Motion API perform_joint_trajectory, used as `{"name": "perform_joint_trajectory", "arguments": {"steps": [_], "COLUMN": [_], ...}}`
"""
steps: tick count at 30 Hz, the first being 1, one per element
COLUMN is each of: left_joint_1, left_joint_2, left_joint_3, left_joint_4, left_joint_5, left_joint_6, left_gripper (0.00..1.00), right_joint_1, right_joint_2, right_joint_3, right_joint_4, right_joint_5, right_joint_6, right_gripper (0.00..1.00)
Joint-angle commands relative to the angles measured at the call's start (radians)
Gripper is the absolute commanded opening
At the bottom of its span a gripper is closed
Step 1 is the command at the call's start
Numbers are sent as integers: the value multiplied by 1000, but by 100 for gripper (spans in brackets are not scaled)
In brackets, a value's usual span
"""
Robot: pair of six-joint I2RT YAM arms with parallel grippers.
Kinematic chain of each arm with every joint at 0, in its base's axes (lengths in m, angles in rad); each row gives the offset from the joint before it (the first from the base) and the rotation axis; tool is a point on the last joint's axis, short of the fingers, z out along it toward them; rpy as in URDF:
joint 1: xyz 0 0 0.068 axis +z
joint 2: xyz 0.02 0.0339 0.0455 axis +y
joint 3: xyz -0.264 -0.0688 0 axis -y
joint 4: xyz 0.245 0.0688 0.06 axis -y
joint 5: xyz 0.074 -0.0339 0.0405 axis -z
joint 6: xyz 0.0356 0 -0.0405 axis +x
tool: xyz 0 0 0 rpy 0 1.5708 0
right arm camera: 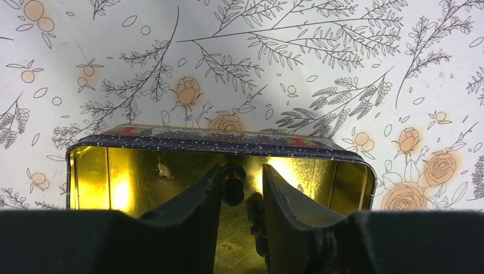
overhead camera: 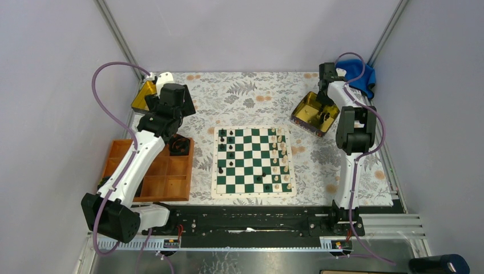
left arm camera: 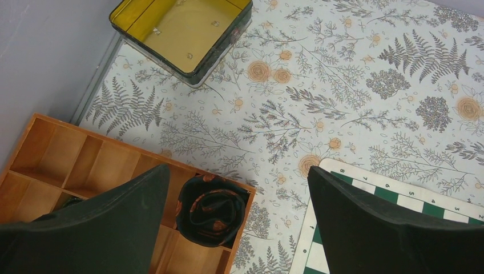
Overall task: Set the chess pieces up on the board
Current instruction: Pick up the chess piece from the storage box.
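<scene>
Right gripper (right arm camera: 242, 191) astride one black chess piece (right arm camera: 233, 184) inside the gold tin (right arm camera: 217, 141)
Jaws partly closed, not yet clamped. Tin sits near the table's (overhead camera: 251, 91) far right corner, board (overhead camera: 254, 161) mid-table. Piece judged light, rigid, smooth (likely slippery): pinch its stem squarely. Left gripper (left arm camera: 238, 171) gapes wide, empty.

Overhead on whole table (overhead camera: 251, 97); close wrist views, left above tray (left arm camera: 63, 154) and board (left arm camera: 411, 197), right into tin (right arm camera: 131, 177).
</scene>
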Motion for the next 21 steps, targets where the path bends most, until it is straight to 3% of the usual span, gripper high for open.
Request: {"name": "perform_joint_trajectory", "arguments": {"steps": [1,11,21], "left_joint_1": [0,1,1], "left_joint_2": [5,-1,-4], "left_joint_3": [31,28,27], "left_joint_4": [37,37,37], "left_joint_5": [6,12,20], "left_joint_6": [10,5,2], "left_gripper": [99,99,99], "right_joint_1": [-5,-6,-5], "right_joint_2": [3,-1,-10], "right_joint_3": [44,41,24], "right_joint_4": [17,12,10], "right_joint_5": [-15,-25,-51], "right_joint_6": [-1,-6,-9], "right_gripper": [36,28,37]}}
